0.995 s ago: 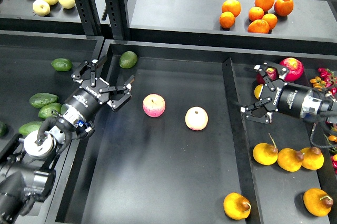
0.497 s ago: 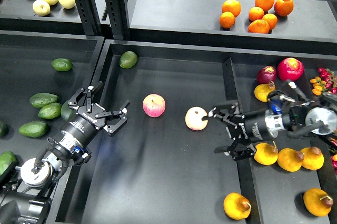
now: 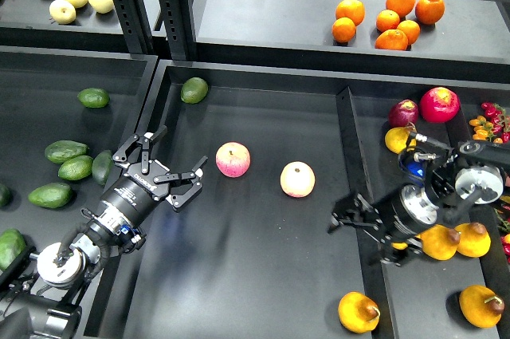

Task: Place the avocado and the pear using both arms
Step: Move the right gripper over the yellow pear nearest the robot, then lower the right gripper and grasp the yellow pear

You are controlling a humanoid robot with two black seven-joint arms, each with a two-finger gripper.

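The dark green avocado (image 3: pixel 194 89) lies in the far left corner of the middle tray (image 3: pixel 263 291). A yellow-orange pear (image 3: pixel 358 311) lies at the front right of the same tray. My left gripper (image 3: pixel 170 165) is open and empty over the tray's left wall, well in front of the avocado. My right gripper (image 3: pixel 363 235) is open and empty over the divider between the middle and right trays. It is above and apart from the pear.
Two pink-yellow apples (image 3: pixel 233 159) (image 3: pixel 297 179) lie mid-tray. Paler avocados (image 3: pixel 65 151) lie in the left tray. Several more pears (image 3: pixel 439 242) and a red fruit (image 3: pixel 440 104) fill the right tray; small berries lie beyond its right wall. Oranges (image 3: pixel 388 20) sit on the back shelf.
My left arm has drawn back toward me from the avocado, still open. My right gripper has swung left from the back of the right tray and come forward over the divider.
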